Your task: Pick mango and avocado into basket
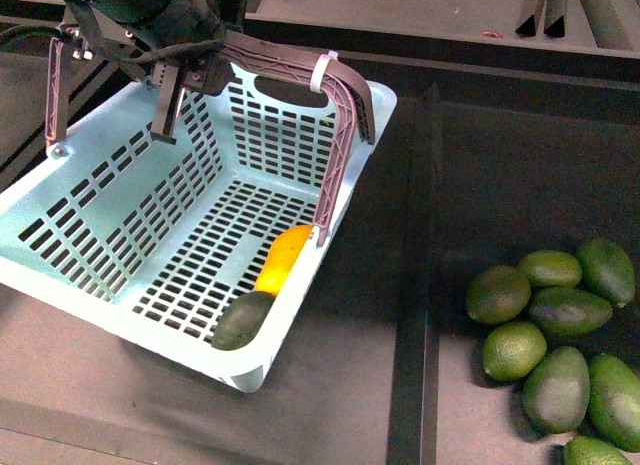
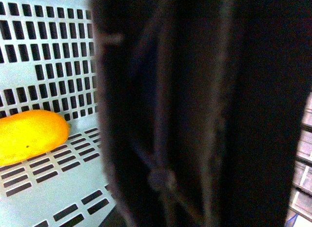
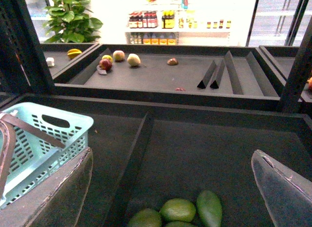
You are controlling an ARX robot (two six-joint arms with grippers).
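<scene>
The pale turquoise basket (image 1: 100, 297) hangs tilted, its far left side raised. My left gripper (image 1: 185, 70) is shut on its brown handle (image 1: 290, 65), which bears a white zip tie (image 1: 322, 70). The orange-yellow mango (image 1: 282, 257) and a dark green avocado (image 1: 243, 320) lie on the basket floor against its low right wall. In the left wrist view the handle (image 2: 165, 139) is a dark blur close up, with the mango (image 2: 29, 136) on the slotted floor (image 2: 73, 188). My right gripper (image 3: 170, 188) is open and empty above loose avocados (image 3: 178, 210). It is out of the front view.
Several green avocados (image 1: 560, 325) lie piled on the dark shelf to the right of the basket. A raised divider (image 1: 415, 285) runs between them and the basket. A back shelf holds a few fruits (image 3: 119, 56) and black wedges (image 3: 219, 73).
</scene>
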